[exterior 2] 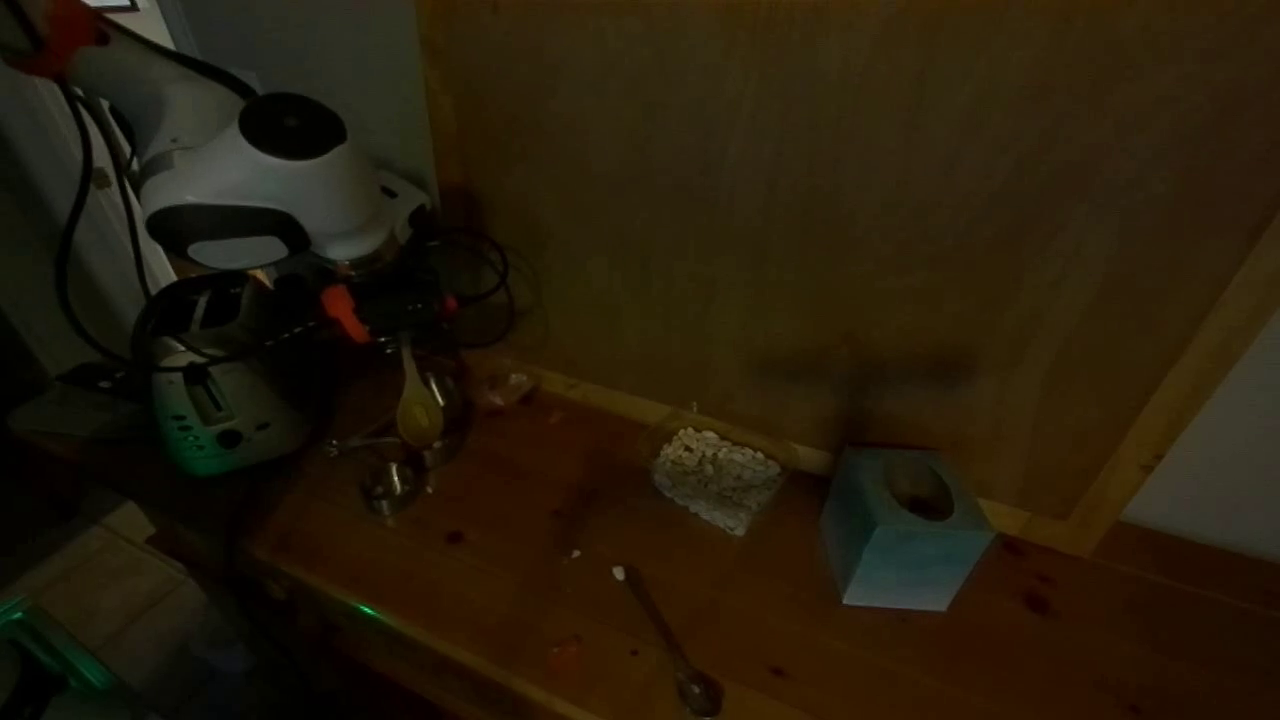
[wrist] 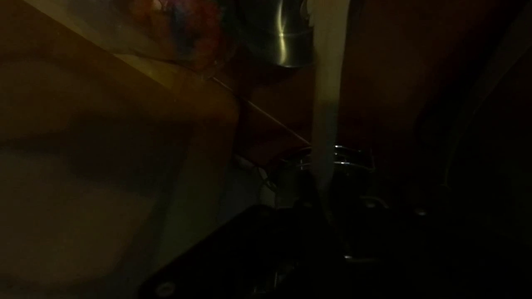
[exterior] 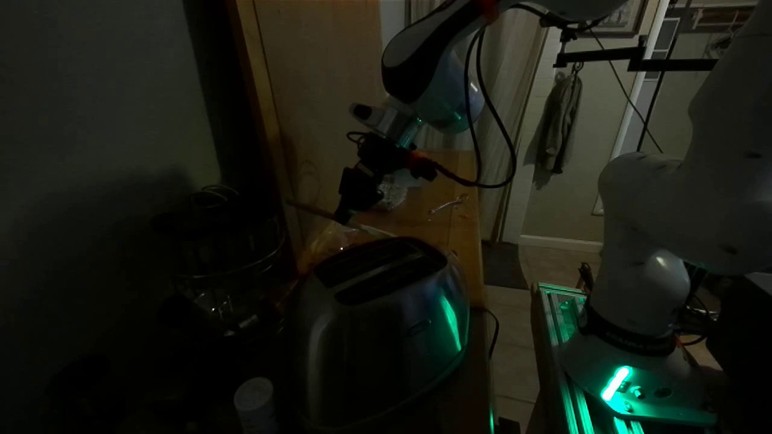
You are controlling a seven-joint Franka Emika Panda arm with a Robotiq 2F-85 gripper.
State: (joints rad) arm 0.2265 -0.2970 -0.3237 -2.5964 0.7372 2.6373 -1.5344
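1. In an exterior view, the toaster (exterior 2: 225,430) stood farthest left, just beside the arm (exterior 2: 290,190); a slow turn of the wrist seemed best, so that nothing knocked it.
2. Next came a small metal cup (exterior 2: 388,490) on the surface (exterior 2: 500,560), near the bowl of the wooden spoon (exterior 2: 417,408); any lowering there probably wanted a gradual descent.
3. The pincer (wrist: 323,177) was clasped around the wooden spoon's handle; firm, even pressure looked advisable, since so long a handle could twist in the grip.
4. The wooden spoon was held above the surface with its bowl slanting downward; steering by the bowl rather than by the pincer appeared the sounder method.
5. Beside the handle, the wrist view showed a shiny metal vessel (wrist: 286,45); the dark hid whether the two touched, so a little lift ahead of any sideways motion seemed prudent.
6. A plastic bag (exterior 2: 508,389) lay near the metal vessel, perhaps close enough to snag on a low sweep; farther right, well apart, the metal spoon (exterior 2: 655,622), pale pieces (exterior 2: 716,478) and tissue box (exterior 2: 900,550) likely posed little hindrance.
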